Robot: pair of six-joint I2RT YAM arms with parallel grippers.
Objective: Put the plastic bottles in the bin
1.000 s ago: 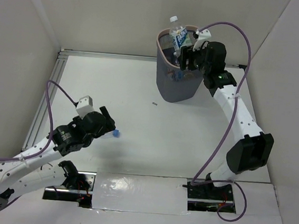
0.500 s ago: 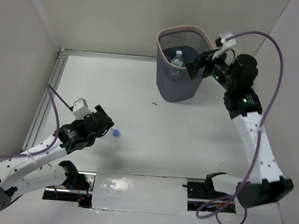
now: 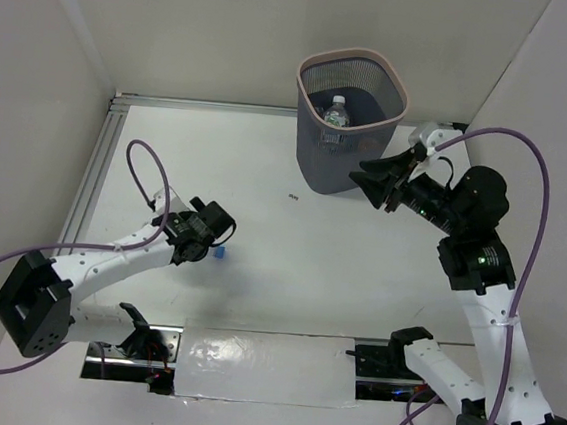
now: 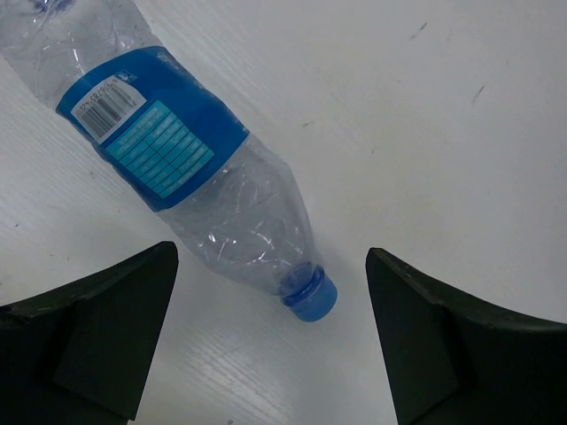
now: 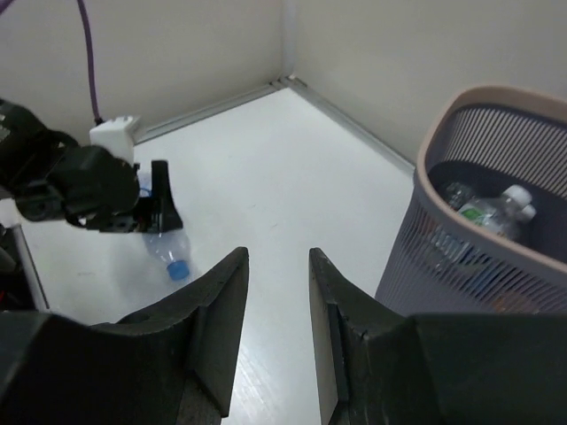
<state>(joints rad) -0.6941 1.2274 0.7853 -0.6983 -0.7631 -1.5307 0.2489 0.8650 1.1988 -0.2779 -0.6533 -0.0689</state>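
Crumpled clear bottle (image 4: 221,204), blue label and cap, lies flat well apart from bin (image 3: 330,172), between wide-spread left gripper (image 4: 268,257); right gripper (image 5: 275,257) near bin, narrowly parted, empty.

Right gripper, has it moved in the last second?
Yes. The right gripper has withdrawn from above the bin, toward the near right, and now sits outside it beside its right wall.

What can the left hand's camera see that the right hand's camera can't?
Only the left wrist view shows the lying bottle up close, with the barcode on its blue label. Only the right wrist view shows the bin, the bottles inside it and the left arm. Both show that same bottle on the white table, its blue cap on.
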